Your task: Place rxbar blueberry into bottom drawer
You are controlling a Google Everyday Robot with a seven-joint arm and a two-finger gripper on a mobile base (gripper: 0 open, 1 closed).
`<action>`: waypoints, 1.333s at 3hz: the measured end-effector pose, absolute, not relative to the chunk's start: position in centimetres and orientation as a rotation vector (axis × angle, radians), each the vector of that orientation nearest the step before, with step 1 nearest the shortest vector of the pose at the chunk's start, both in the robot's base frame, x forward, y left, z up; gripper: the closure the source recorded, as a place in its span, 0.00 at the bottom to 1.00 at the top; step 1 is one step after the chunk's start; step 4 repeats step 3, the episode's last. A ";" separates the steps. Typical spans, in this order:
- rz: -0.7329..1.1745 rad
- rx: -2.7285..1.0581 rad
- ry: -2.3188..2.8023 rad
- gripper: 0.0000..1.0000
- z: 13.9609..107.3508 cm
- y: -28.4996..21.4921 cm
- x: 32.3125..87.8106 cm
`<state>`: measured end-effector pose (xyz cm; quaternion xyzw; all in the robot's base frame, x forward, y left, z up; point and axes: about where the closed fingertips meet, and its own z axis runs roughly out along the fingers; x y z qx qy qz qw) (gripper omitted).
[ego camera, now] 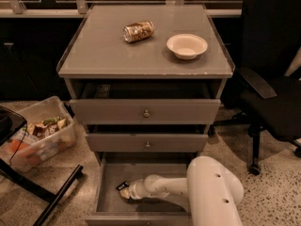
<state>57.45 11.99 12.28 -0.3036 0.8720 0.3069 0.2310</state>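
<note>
The bottom drawer (109,206) stands pulled open at the foot of the grey cabinet, plain grey inside. My white arm reaches down into it from the lower right. The gripper (124,191) is low inside the drawer, left of centre, close over its floor. A small dark piece with white print, the rxbar blueberry (122,186), shows at the gripper's tip. Whether it rests on the drawer floor or is held cannot be told.
A tan-and-gold can (138,31) lies on its side and a white bowl (186,45) stands on the cabinet top. Two shallower drawers (146,113) sit above, slightly open. A clear bin of snacks (37,138) is on the floor left; a black office chair (270,84) right.
</note>
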 end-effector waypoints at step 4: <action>0.674 -0.819 2.249 0.00 17.1 8.6 57.3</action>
